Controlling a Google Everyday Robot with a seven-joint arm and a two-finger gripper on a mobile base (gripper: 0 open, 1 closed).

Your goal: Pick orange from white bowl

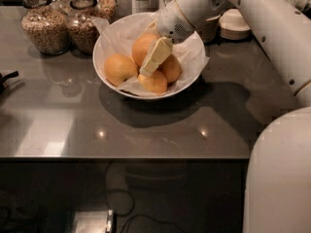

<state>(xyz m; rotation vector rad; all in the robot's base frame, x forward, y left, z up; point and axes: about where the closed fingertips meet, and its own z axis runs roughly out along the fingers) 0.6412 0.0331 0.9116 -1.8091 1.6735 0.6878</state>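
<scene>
The white bowl (111, 35), wide and lined with crinkled white paper, stands at the back middle of the dark grey table. It holds several fruits. The orange (141, 46), deeper in colour than the rest, lies at the back of the pile. Three paler fruits sit left (118, 68), front (155, 83) and right (173, 68) of it. My gripper (154, 58) reaches down from the upper right into the bowl. Its cream tip lies against the orange's right side and over the pile, hiding part of the orange.
Two glass jars of grain (43, 25) stand at the back left, close to the bowl. Stacked upturned off-white bowls (234, 23) sit at the back right. A dark object (7, 78) pokes in at the left edge. My white arm (272, 42) fills the right side.
</scene>
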